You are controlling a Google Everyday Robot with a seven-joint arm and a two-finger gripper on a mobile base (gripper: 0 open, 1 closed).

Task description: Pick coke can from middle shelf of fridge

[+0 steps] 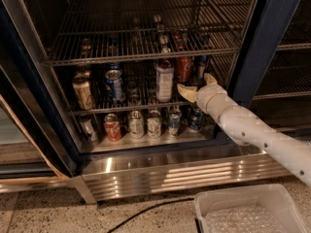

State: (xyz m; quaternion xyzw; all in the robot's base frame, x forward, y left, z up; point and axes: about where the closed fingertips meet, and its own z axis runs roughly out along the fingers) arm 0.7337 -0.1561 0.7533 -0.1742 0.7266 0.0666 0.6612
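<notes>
one gripper (198, 85), fingers (187, 92) spread, at middle shelf (127, 108) edge

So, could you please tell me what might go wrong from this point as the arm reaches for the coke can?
The open pincer hovers just in front of the coke can on the middle shelf. One finger sits close to the white-labelled bottle, so closing in may tip it. A dark can right beside the coke can could be nudged or grasped instead.

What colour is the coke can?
The coke can is red, camera view; the gripper is just below-right.
</notes>
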